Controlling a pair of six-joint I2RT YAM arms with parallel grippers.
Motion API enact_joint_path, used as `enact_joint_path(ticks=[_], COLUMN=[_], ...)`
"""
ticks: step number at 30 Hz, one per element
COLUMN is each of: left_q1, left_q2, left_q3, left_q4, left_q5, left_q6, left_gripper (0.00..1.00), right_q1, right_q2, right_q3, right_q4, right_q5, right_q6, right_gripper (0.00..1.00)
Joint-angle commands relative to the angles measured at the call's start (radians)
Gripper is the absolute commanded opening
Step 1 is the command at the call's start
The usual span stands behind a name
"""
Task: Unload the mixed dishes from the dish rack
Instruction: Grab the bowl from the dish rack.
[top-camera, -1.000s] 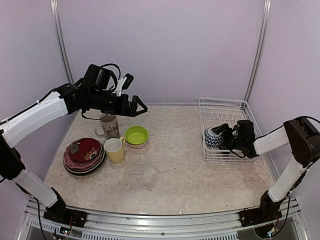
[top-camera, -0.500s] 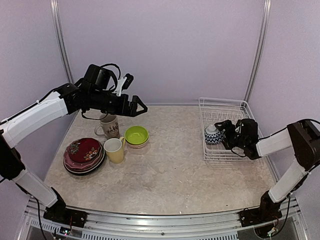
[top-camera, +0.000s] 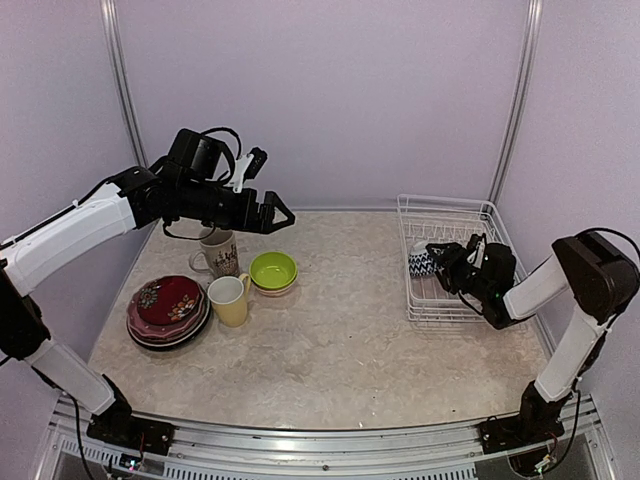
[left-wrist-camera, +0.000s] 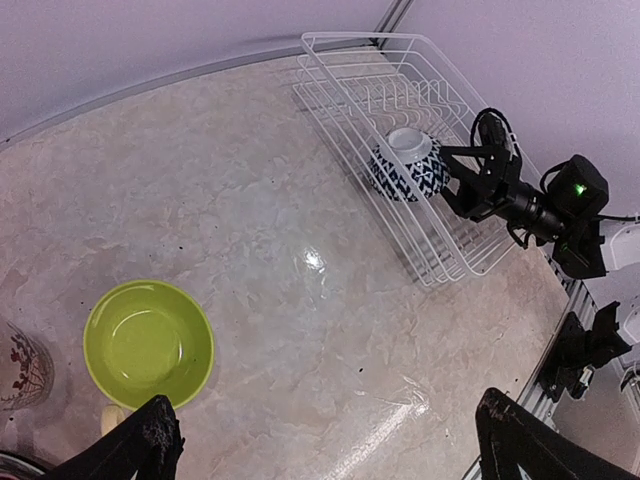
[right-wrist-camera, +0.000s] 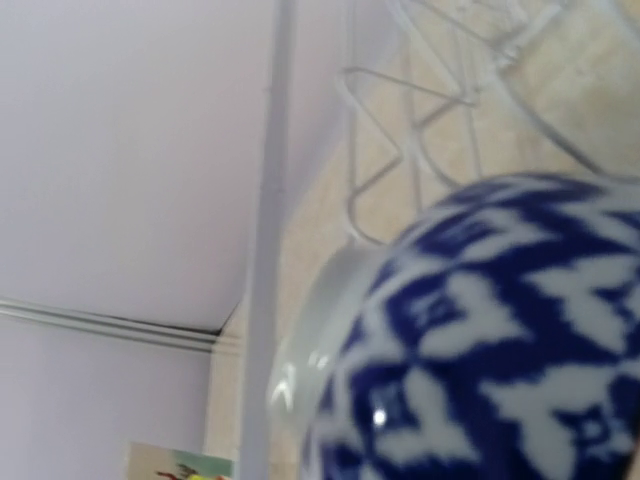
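Blue-patterned bowl (left-wrist-camera: 408, 168) by rack (left-wrist-camera: 432, 246) edge; right jaws' hold unclear (left jaws wide open).

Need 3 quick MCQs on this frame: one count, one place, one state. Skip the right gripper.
1. How many mugs stand on the table? A one; B two; C three.
2. Where is the blue-and-white bowl? A in the dish rack; B on the red plate; C inside the lime bowl.
3. What state is the left gripper in? A shut on a mug; B open, holding nothing; C shut on a plate.

Answers:
1 B: only the pale-yellow mug and the beige mug are there.
2 A: it sits upside down on the rack's wires.
3 B: its fingers are spread in the air.
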Motion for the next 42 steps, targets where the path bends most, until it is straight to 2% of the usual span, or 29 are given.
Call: enact_joint_path(ticks=[1, 6, 14, 21, 28, 34, 42], left_q1=[-0.008, -0.008, -0.010, -0.011, -0.011, -0.014, -0.018], left_q2=[0.006, 0.009, 0.013, 0.016, 0.017, 0.014, 0.004], left_q3=[0.009, 0.009, 0.011, 0.013, 0.015, 0.018, 0.019], left_q4=[-0.021, -0.021, -0.022, -0.026, -0.027, -0.031, -0.034], left_q5=[0.003, 0.001, 0.012, 0.012, 0.011, 0.009, -0.011], left_q6=[-0.004, -0.004, -0.011, -0.011, -0.012, -0.013, -0.012], left_gripper=[0.99, 0.99, 0.99, 0.99, 0.99, 0.99, 0.99], right_q1=[0.003, -0.009, -0.011, -0.011, -0.014, -0.016, 0.011], right_q2=[0.051, 0.108, 0.111, 0.132, 0.065, -0.061, -0.255], right_q3=[0.013, 0.031, 0.055, 0.122, 0.134, 0.211, 0.369], right_q4=[0.089, 0.126, 0.070, -0.006, -0.016, -0.255, -0.692], right_q5=[-0.021, -0.014, 0.048, -0.029, -0.104, -0.124, -0.053], right_q6=[-0.016, 0.005, -0.010, -0.063, -0.112, -0.223, -0.528], right_gripper=[0.57, 0.52, 0.33, 0.16, 0.03, 0.00, 0.00])
